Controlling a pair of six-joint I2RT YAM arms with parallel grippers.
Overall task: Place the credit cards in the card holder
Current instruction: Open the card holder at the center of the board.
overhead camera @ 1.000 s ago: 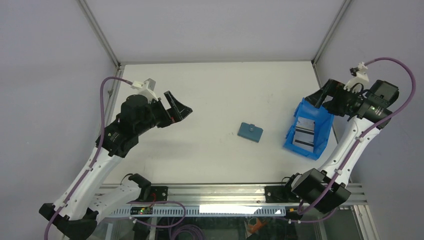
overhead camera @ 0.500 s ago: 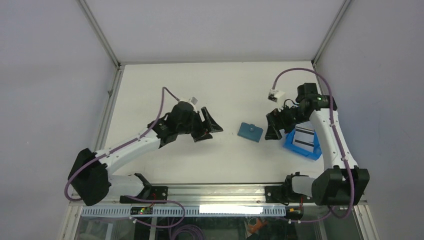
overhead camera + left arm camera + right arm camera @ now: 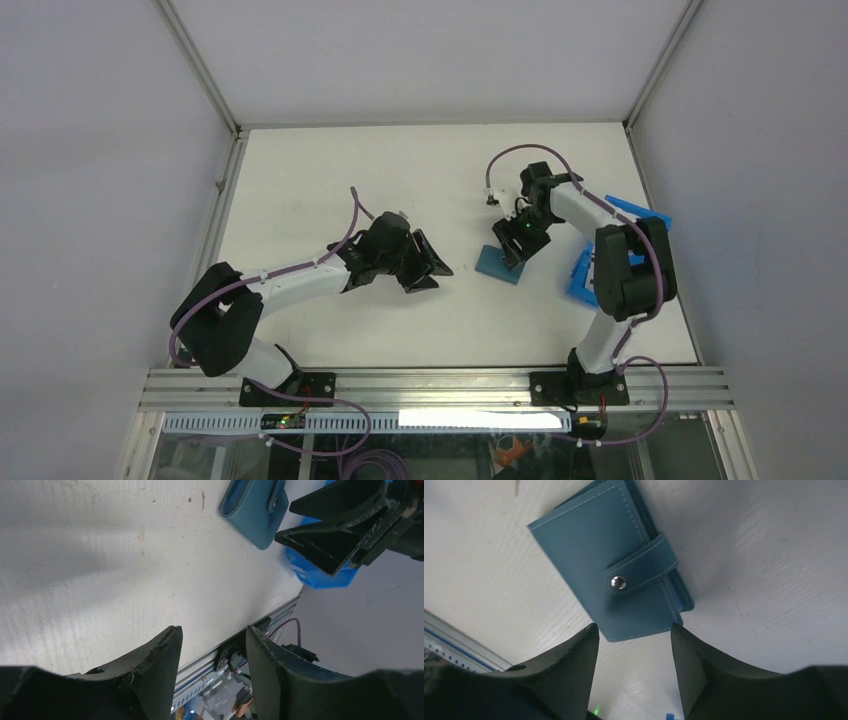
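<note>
Overhead camera on whole table (image 3: 330, 180), left wrist low, oblique, right wrist close above, all share card holder (image 3: 589, 545)

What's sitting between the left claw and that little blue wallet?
Nothing: only bare white table lies between the left gripper and the wallet, as the overhead view and the left wrist view both show.

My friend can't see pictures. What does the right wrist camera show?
A closed teal card holder, tab snapped shut, lies flat on the white table. The right hand hovers over it, its two dark fingers apart and empty.
</note>
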